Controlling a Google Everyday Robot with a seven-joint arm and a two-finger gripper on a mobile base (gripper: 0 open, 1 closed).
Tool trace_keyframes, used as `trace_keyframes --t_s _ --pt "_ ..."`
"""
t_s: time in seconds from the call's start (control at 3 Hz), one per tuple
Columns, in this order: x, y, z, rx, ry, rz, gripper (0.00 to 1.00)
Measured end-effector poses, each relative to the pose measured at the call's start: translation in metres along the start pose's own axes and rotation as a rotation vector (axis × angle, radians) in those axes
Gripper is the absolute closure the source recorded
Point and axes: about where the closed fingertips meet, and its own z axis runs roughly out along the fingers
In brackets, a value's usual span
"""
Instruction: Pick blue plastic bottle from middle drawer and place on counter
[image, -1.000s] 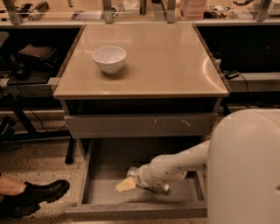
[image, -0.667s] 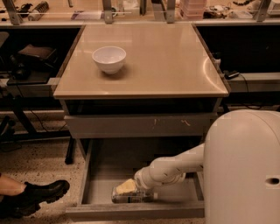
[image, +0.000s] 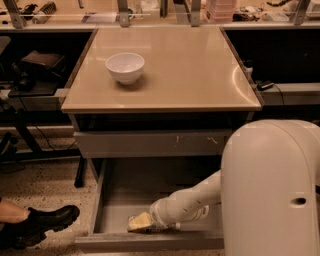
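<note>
- While the middle drawer (image: 125, 187) stands pulled open beneath the counter (image: 190, 70), the gripper (image: 140, 221) is seen low over the drawer floor, near the front edge and left of centre, at the end of the white arm (image: 195, 202).
- Whether the gripper is open or closed on anything cannot be told.
- The blue bottle is not clearly made out. It is judged to lie under or just beside the gripper, hidden by it, since none is seen elsewhere in the drawer or on the counter.
- A white bowl (image: 125, 67) is seen on the counter, left of its centre.
- The reach into the drawer is judged done, while the grasp, the lift and the placing on the counter are judged still to come.
</note>
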Motion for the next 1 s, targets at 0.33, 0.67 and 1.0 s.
trace_keyframes --t_s 0.33,0.67,1.0 --pt "-0.0106 -0.0080 -0.0010 0.033 -0.060 -0.001 0.00" --pt "-0.0113 -0.0080 -0.0009 0.033 -0.060 -0.001 0.00" --pt "-0.0103 -0.0027 0.0007 0.018 -0.065 -0.025 0.00"
